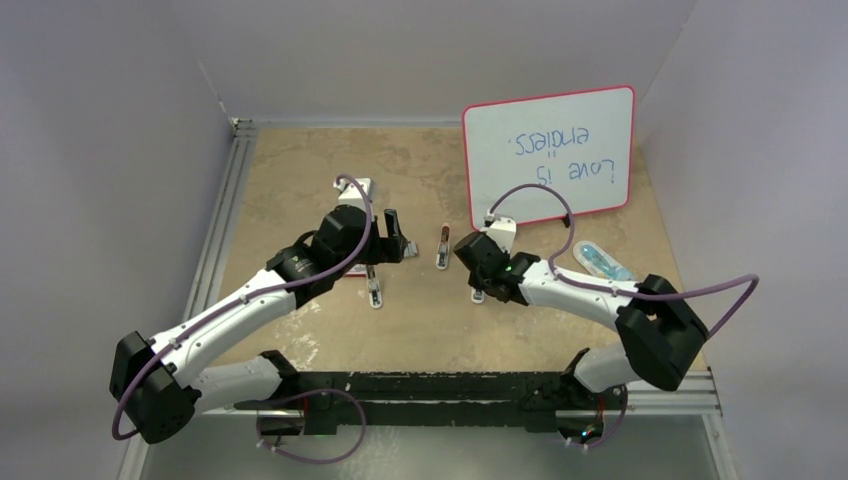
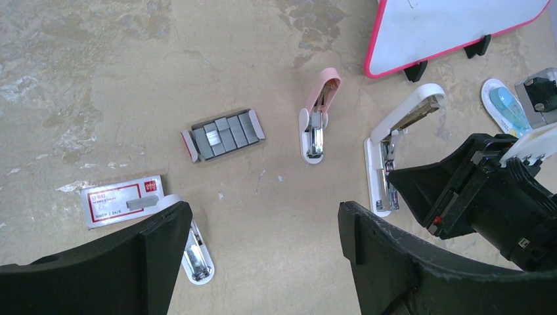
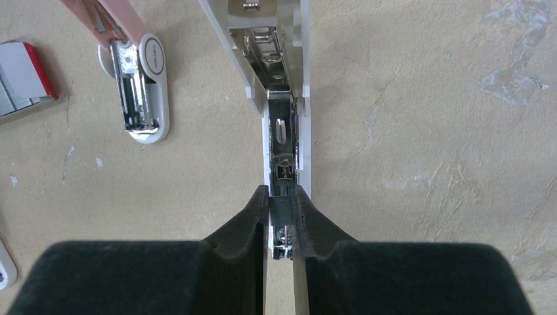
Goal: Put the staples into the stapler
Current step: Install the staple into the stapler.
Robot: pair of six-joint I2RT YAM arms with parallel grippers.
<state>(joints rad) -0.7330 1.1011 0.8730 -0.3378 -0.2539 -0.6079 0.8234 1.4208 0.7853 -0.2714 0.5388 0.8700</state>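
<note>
Staples: grey strips side by side in small tray, flat on table, nothing touching them, just left of pink stapler in L wrist view. Box sleeve lies apart, nearer the cam. L gripper hangs above, jaws wide, nothing in them; prob. lining up to pick a strip. White stapler lies hinged open, magazine facing up so a strip can drop in. R gripper is nearly closed, pinching a strip of staples, putting it into the magazine. Small white stapler sits by L finger, idle.
</note>
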